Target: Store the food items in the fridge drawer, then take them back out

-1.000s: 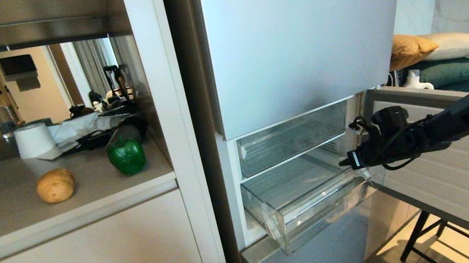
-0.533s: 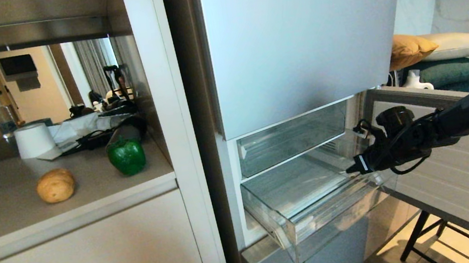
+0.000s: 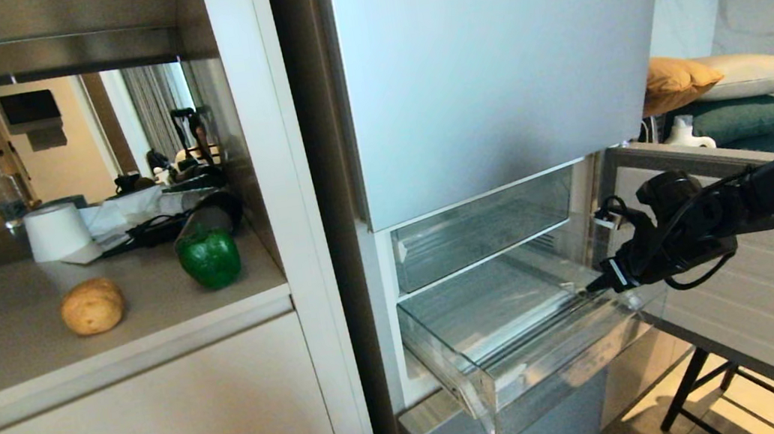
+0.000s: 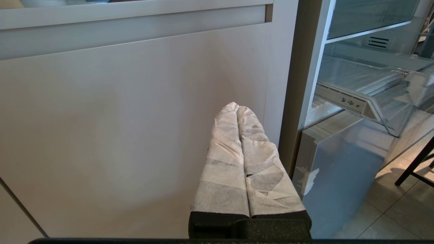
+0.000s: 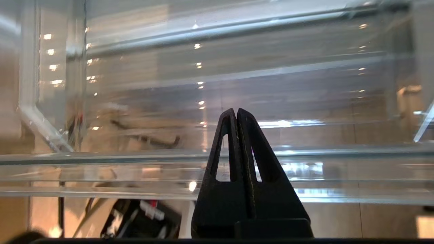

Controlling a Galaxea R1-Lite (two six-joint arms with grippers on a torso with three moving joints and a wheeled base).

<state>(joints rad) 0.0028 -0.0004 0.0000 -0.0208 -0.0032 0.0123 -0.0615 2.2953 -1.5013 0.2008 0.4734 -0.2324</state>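
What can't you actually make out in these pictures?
- Head view: exactly where the right gripper touches the fridge drawer; the clear plastic blurs where they meet.
- Right wrist view: everything past the shut jaws is glare and smeared reflections in the drawer wall.
- Left wrist view: the potato and bell pepper are out of frame; the left gripper faces a cabinet front.
- Head view: the bottle's label is too small.
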